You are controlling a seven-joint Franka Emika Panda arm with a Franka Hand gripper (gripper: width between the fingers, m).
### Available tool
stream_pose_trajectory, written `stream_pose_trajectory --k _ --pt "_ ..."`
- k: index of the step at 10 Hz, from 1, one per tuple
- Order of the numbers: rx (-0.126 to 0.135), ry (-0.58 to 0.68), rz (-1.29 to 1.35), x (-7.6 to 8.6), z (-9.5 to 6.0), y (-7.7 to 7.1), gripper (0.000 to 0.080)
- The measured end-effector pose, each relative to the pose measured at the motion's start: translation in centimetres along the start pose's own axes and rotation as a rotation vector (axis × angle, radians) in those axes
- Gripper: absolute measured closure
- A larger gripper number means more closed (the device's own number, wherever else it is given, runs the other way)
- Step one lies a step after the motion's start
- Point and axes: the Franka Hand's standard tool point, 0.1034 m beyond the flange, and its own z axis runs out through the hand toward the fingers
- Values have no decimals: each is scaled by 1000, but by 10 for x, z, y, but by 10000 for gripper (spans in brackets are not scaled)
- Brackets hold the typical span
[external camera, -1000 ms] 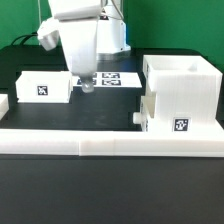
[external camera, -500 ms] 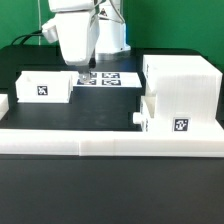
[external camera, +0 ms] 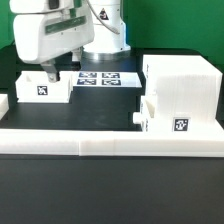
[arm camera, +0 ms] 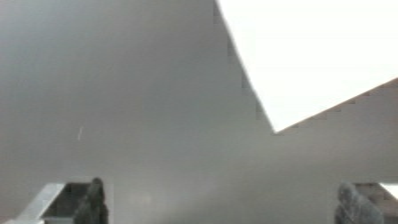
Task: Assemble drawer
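Exterior view: jaws hang over the small box [external camera: 45, 88] at the exterior view's left of the tabletop [external camera: 100, 112]. Casing [external camera: 182, 80] at the right, second small box [external camera: 172, 120] against its left side.
Wrist view: jaws spread wide, nothing between them.

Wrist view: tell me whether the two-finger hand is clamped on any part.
No, the two-finger hand is open: its fingers stand far apart with nothing between them.
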Motion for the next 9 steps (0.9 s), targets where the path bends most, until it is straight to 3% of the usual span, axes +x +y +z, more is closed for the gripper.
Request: stream_pose_trajectory --k 1,2,7,9 --pt "-17 -4 109 -10 0 -4 150" --pt "-15 -5 204 -12 1 -7 150" --pt "-17 -1 543 -11 3 -9 150" --pt "-28 1 761 -12 7 -23 150"
